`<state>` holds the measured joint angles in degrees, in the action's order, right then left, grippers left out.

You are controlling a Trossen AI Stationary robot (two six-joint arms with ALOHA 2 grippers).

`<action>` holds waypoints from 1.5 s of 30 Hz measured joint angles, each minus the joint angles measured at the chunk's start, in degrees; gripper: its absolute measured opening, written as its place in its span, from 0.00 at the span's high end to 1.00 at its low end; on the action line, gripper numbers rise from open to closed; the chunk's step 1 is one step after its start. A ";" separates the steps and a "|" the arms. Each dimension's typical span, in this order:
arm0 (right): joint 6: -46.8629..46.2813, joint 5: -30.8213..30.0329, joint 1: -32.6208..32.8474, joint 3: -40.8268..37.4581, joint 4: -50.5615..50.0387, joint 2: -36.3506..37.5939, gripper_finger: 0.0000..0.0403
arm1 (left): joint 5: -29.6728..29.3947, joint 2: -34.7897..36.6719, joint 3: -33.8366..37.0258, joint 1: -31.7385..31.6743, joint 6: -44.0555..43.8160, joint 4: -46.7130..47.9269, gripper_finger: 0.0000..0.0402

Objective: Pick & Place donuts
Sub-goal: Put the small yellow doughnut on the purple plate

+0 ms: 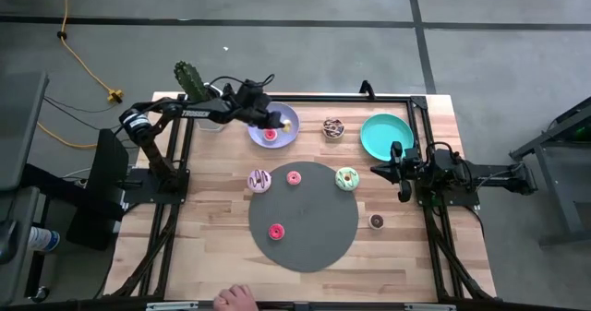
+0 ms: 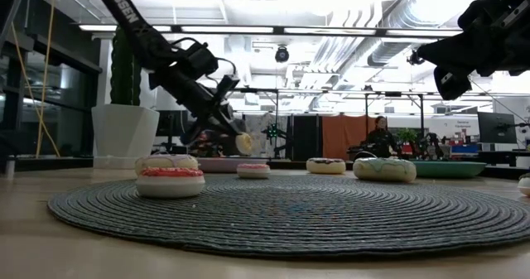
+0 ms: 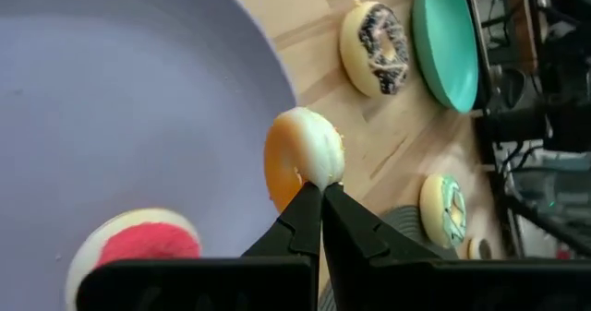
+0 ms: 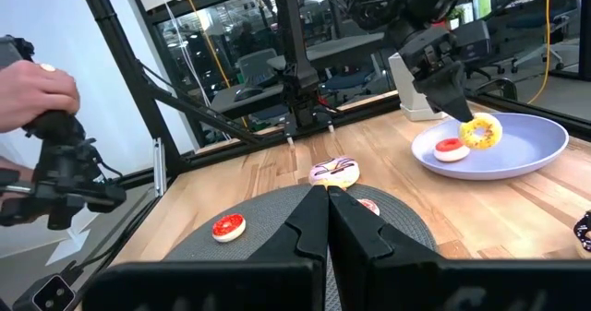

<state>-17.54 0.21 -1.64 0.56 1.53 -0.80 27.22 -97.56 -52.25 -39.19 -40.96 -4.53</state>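
My left gripper (image 1: 280, 122) is over the lavender plate (image 1: 291, 134) at the table's far side, shut on an orange-iced donut (image 3: 300, 154). A red donut (image 1: 270, 135) lies flat on that plate. On the dark grey mat (image 1: 309, 246) lie a white-purple sprinkled donut (image 1: 259, 181), a pink one (image 1: 294, 177), a green one (image 1: 346, 178) and a red one (image 1: 275, 232). A chocolate donut (image 1: 333, 127) and a small brown one (image 1: 377, 221) lie on the wood. My right gripper (image 1: 399, 174) waits shut at the table's right side, touching nothing. My left gripper pinches the orange donut by its rim (image 3: 316, 174) between its two fingers. The fingers (image 4: 441, 94) come slanting down from above at the far left. The donut (image 4: 481, 131) stands on edge below the fingertips, held just above the lavender plate.
A teal plate (image 1: 386, 134) sits at the far right, next to the right arm. A white pot with a cactus (image 1: 192, 82) stands at the far left corner. A person's hand (image 1: 236, 299) shows at the near edge. Bare wood lies to the left of the mat.
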 joint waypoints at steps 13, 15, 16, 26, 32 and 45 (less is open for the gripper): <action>0.02 0.00 0.01 -0.01 0.00 0.01 1.00 | -1.23 0.00 2.65 -0.99 -7.35 1.44 1.00; 0.00 0.00 0.01 0.00 -0.01 0.00 1.00 | -2.33 -0.01 3.49 -0.97 -8.96 1.60 1.00; 0.00 0.00 0.01 -0.01 -0.01 0.01 1.00 | -2.59 -0.02 3.86 -0.97 -9.64 1.52 1.00; 0.00 0.00 0.01 -0.02 -0.01 0.00 1.00 | -2.92 -0.02 5.20 -0.95 -10.10 1.09 0.91; 0.00 0.00 0.01 -0.01 -0.01 0.01 1.00 | -3.52 -0.02 5.23 -0.95 -9.89 0.37 0.68; 0.02 0.00 0.01 0.00 -0.01 0.00 1.00 | -3.31 -0.02 5.23 -1.47 -9.91 -0.62 0.41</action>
<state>-17.52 0.21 -1.63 0.55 1.52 -0.80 23.91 -97.58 -47.03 -40.66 -50.86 -5.15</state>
